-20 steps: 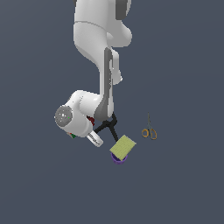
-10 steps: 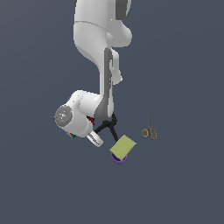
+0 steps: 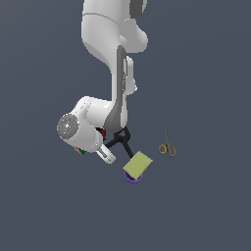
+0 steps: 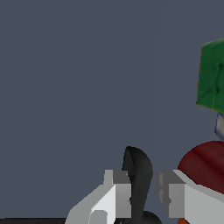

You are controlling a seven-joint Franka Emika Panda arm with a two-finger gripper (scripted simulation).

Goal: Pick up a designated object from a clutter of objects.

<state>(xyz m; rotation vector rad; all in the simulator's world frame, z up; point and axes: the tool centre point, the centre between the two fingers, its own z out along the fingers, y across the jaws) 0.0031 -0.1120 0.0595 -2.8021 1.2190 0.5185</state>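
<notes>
Gripper [image 4: 144, 197] down in the clutter with fingers closed on the black spring clamp [image 4: 138, 168], beside the dark red cup [image 4: 205, 159] and puzzle cube [image 4: 212, 74]; lift just begun, the rest left to do.

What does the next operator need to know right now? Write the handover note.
Gripper: low in the clutter, fingers on either side of the black spring clamp; closed on it, as the clamp already moves with the arm.
Clamp: handles run out from under the arm toward the yellow-green flat block, which lies on the purple bowl. The dark red cup and puzzle cube are close by; the scissors lie apart.
Done: approach, straddle and close; lift just started.
Left: carry on lifting, check the hold.
</notes>
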